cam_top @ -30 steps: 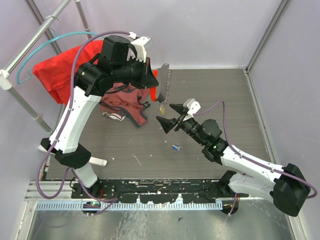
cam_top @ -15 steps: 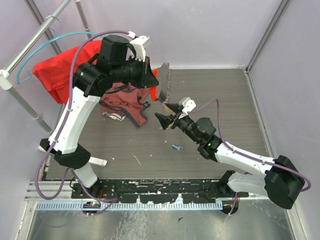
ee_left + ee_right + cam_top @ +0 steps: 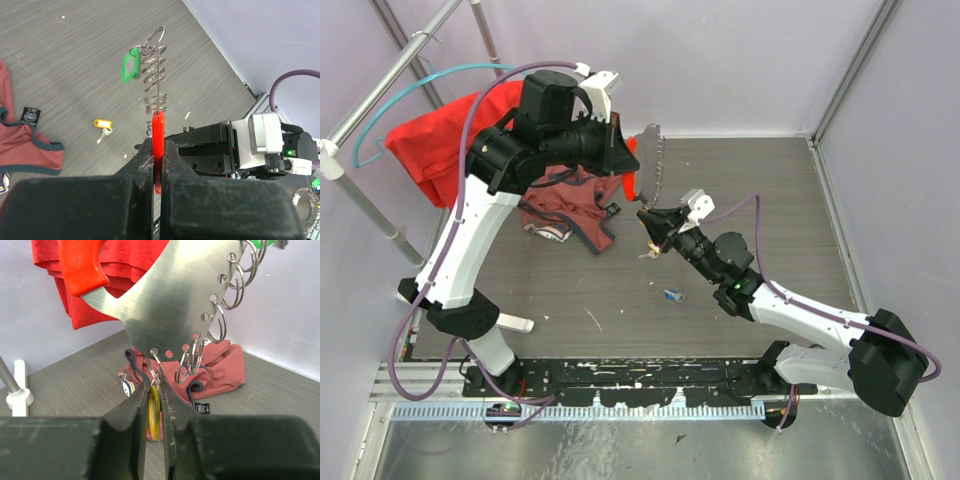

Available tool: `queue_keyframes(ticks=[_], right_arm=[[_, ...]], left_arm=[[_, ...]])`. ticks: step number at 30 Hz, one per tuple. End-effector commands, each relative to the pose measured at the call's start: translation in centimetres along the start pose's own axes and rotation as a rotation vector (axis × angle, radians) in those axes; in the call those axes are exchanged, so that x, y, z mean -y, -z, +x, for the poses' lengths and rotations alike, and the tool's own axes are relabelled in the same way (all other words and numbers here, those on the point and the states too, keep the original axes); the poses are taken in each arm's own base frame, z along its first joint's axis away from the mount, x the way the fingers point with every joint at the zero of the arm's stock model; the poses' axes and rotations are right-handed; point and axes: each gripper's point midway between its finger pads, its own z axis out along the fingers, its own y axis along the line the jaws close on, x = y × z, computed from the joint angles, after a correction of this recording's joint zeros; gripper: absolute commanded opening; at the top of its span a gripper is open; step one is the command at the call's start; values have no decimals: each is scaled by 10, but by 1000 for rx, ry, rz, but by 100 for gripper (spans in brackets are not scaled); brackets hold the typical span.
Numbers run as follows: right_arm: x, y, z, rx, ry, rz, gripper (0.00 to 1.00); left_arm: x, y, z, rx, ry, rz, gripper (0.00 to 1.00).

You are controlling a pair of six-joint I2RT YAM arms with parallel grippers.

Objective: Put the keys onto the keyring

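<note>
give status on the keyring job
Left gripper shut on keyring by its red tag. Right gripper shut on yellow key under a lower ring. Blue key loose on table, not blocking.

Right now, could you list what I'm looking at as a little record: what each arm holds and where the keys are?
Left tool: shut on the red handle of the keyring plate
Right tool: shut on a yellow key tag, right beneath the plate's lower edge
Green key tag: hanging from the rings, far from the handle
Blue key: loose on the table
</note>
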Motion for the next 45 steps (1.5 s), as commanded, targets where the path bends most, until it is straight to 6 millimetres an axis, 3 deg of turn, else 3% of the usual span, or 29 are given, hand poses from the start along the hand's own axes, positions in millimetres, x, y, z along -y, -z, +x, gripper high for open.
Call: queue_keyframes(ticks=[1,5,12,17,22,29,35,45], right_arm=[[-4,-9,-33,81,-14,-8,15],[-6,-8,-32,70,-26,-15,2],[-9,-2,-36,26,-40,-26,1],[-11,-4,-34,-98,-109,-8,1],[-19,-5,-30,-262,-180,-13,1],[-13,-1,-49,-326,-230,65,1],[7,7,-53,-396,-103,146,1],[31,21,-66,-449,169,170,1]], left_arm=[[11,14,-17,83,1,42,0],[8,13,-17,91,21,36,0],[-8,12,-20,127,72,5,0],[-17,8,-14,120,99,-12,1],[-31,-1,-6,120,150,-51,12],[-51,-10,6,142,211,-81,27],[-53,-13,11,146,218,-67,38],[-55,-12,19,147,222,-41,48]])
